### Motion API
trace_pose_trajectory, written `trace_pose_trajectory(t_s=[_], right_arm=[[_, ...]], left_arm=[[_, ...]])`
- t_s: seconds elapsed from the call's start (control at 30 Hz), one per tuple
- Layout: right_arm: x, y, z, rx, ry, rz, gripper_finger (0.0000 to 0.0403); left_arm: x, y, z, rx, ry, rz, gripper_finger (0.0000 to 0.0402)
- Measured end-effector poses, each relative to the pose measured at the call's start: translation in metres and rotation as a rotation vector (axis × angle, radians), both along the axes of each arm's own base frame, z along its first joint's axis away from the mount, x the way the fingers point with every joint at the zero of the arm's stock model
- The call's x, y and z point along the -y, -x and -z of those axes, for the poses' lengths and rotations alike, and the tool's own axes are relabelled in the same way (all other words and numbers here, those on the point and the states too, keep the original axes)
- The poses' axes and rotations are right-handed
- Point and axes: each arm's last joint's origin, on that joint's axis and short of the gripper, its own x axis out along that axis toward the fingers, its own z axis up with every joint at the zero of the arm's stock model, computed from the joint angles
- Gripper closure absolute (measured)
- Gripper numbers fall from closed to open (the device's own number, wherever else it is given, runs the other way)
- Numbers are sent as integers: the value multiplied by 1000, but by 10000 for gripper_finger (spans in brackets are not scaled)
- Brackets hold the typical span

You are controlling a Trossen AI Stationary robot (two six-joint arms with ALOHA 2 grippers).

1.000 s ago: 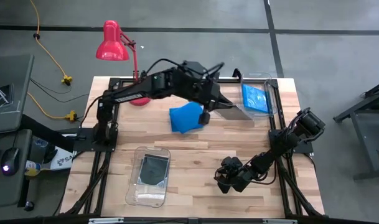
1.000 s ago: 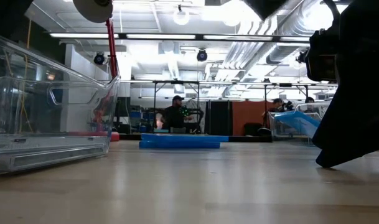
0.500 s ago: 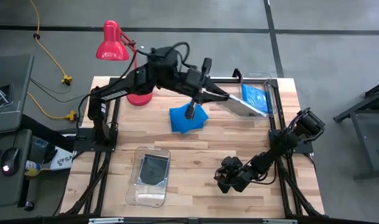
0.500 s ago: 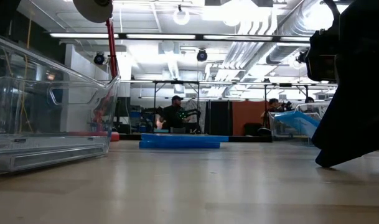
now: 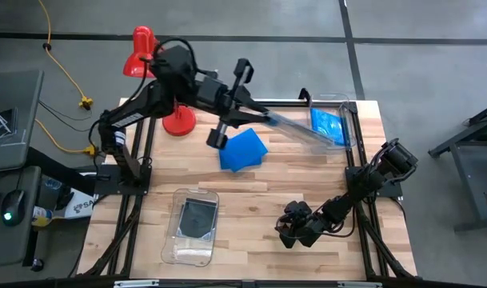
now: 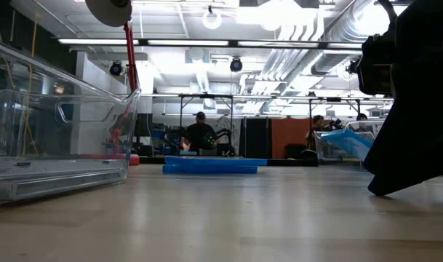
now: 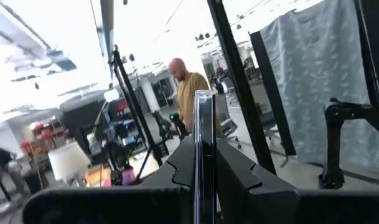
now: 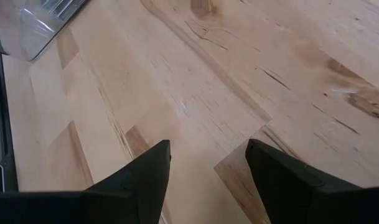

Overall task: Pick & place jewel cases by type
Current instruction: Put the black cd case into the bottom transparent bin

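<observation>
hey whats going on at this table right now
The robot is sorting jewel cases by type. The left gripper is shut on a clear jewel case, holding it in the air above the table, near the clear bin with a blue case in it. A stack of blue cases lies mid-table, and another clear bin holds a dark case. The right gripper waits open, low over the wood.
</observation>
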Motion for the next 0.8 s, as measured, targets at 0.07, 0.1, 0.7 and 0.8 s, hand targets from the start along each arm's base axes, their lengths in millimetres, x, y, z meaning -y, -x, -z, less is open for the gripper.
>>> trace_pose_trajectory(t_s=[0.07,0.1,0.7,0.8], right_arm=[[0,0,0,0,0,0,192],[0,0,0,0,1,0,192],[0,0,0,3,7,6,192],[0,0,0,3,7,5,192]], left_arm=[[1,6,-3,13,-8,-1,371],[1,9,-5,18,-9,-1,371],[2,95,-36,43,-51,-254,371],[2,111,-38,32,-58,-297,371]])
